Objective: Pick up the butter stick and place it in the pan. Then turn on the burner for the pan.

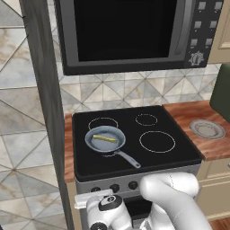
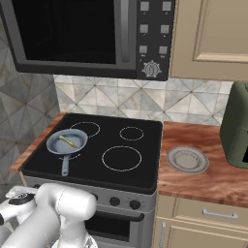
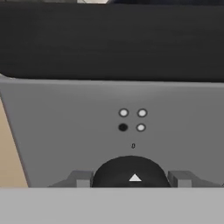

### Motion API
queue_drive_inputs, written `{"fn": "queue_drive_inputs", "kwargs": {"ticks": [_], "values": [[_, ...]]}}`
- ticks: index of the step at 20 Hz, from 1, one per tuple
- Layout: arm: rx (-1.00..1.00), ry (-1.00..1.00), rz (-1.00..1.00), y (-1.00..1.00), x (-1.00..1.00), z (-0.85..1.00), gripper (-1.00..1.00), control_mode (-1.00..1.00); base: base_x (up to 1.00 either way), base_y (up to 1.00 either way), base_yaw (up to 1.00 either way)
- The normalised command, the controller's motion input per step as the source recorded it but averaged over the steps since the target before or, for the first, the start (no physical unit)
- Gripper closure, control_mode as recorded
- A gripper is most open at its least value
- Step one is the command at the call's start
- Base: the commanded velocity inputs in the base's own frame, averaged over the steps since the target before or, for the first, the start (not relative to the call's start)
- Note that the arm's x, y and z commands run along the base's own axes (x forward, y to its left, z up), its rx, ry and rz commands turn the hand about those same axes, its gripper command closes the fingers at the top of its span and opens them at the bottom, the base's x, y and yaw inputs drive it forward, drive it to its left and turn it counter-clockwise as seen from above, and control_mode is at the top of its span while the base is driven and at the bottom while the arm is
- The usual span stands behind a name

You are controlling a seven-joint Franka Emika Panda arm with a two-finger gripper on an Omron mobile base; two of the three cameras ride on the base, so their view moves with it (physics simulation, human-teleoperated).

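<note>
The butter stick (image 1: 104, 139) (image 2: 67, 141) lies inside the grey-blue pan (image 1: 96, 144) (image 2: 58, 145), whose thin handle points toward the stove front. The pan rests on the front-left burner (image 1: 108, 155) (image 2: 73, 156) of the black cooktop. My gripper (image 3: 131, 178) is low at the stove's front panel, and its white hand (image 1: 92, 198) (image 2: 16, 198) reaches in from the left. In the hand view a black round knob (image 3: 131, 171) with a white arrow sits between the two fingertips (image 3: 83, 178), which press against its sides.
Several more knobs (image 1: 114, 187) (image 1: 133, 184) follow to the right on the panel. A round grey plate (image 1: 207, 129) (image 2: 187, 159) lies on the wooden counter right of the stove, beside a dark green appliance (image 2: 237, 127). A microwave (image 1: 130, 31) hangs above.
</note>
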Motion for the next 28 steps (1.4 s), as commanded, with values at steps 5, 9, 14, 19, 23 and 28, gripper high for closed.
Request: {"fn": "queue_drive_inputs", "kwargs": {"ticks": [5,9,14,19,23,28], "values": [[-0.08,0.03,0.0,0.0,0.0,-0.08,1.0,-1.0,0.0,0.0,0.0],[-0.22,0.09,0.0,0.02,0.0,0.0,1.0,-1.0,0.0,0.0,0.0],[-0.28,0.15,0.0,0.13,0.0,-0.05,1.0,-1.0,0.0,0.0,0.0],[-0.28,0.1,0.0,0.18,-0.04,-0.29,1.0,-1.0,0.0,0.0,0.0],[-0.34,0.01,0.0,0.25,-0.1,-0.48,1.0,-1.0,0.0,0.0,0.0],[-0.34,0.02,0.0,0.33,-0.12,-0.46,1.0,-1.0,0.0,0.0,0.0]]}}
